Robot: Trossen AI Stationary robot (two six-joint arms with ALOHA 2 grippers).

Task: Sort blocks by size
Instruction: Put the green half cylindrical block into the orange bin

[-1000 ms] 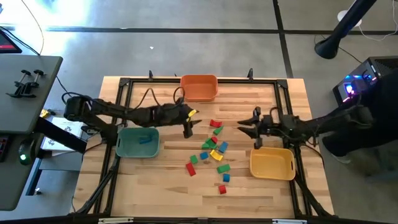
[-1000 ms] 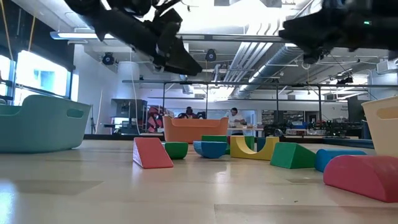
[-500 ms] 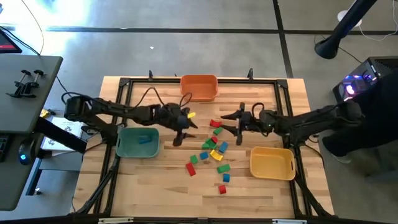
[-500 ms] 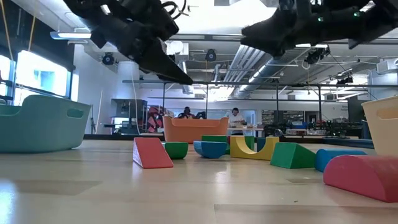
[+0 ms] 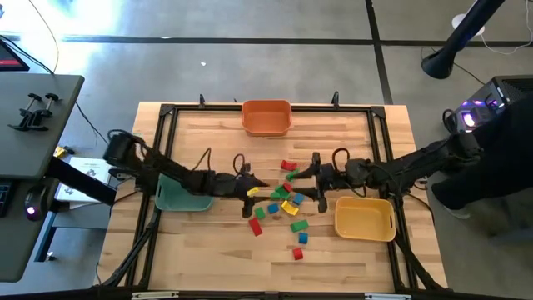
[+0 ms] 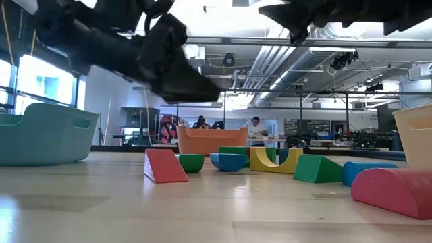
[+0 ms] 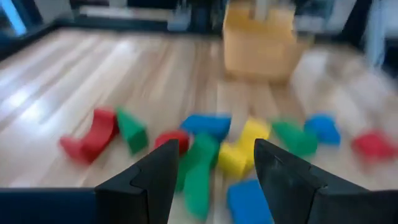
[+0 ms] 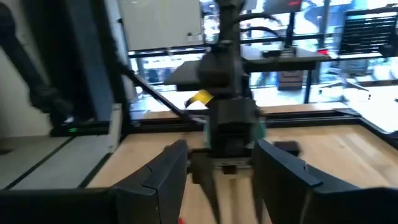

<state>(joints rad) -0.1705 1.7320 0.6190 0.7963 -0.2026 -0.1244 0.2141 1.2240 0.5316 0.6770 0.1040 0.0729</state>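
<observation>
Several red, green, blue and yellow blocks [image 5: 283,196] lie loose on the wooden table between the bins; they also show in the low view [image 6: 277,160] and the left wrist view [image 7: 205,146]. My left gripper [image 5: 258,192] is open and empty, low at the left edge of the block cluster, pointing toward the table's right; its wrist view [image 7: 214,180] shows the blocks just beyond the fingers. My right gripper [image 5: 298,183] is open and empty above the cluster's right part, pointing toward the table's left; its wrist view [image 8: 217,174] faces the left arm.
An orange bin [image 5: 266,117] stands at the far middle, a teal bin [image 5: 176,196] at the left under my left arm, and a yellow bin [image 5: 364,218] at the right near my right arm. A black frame [image 5: 166,112] runs round the table top.
My left gripper has come down and gone toward the near edge, turning until it points at the blocks from the left. My right gripper has gone toward the table's left, over the block cluster. The blocks have not moved.
</observation>
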